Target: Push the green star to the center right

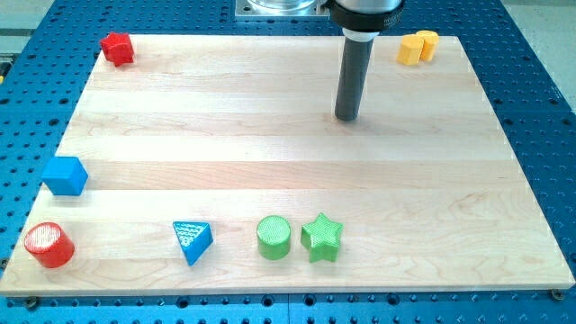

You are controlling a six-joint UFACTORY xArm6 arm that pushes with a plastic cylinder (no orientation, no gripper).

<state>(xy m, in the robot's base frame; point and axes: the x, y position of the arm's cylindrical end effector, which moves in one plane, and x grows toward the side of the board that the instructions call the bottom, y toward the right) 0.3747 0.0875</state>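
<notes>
The green star (322,237) lies near the board's bottom edge, a little right of the middle. A green cylinder (274,237) sits just to its left, close beside it. My tip (347,117) rests on the board in the upper middle, well above the star and slightly to its right, far from every block. The dark rod rises from it to the view's top.
A blue triangle (193,240) lies left of the green cylinder. A red cylinder (49,245) is at the bottom left, a blue cube (66,175) above it. A red block (117,48) sits at the top left, yellow blocks (418,46) at the top right. The wooden board (450,180) ends in a blue perforated surround.
</notes>
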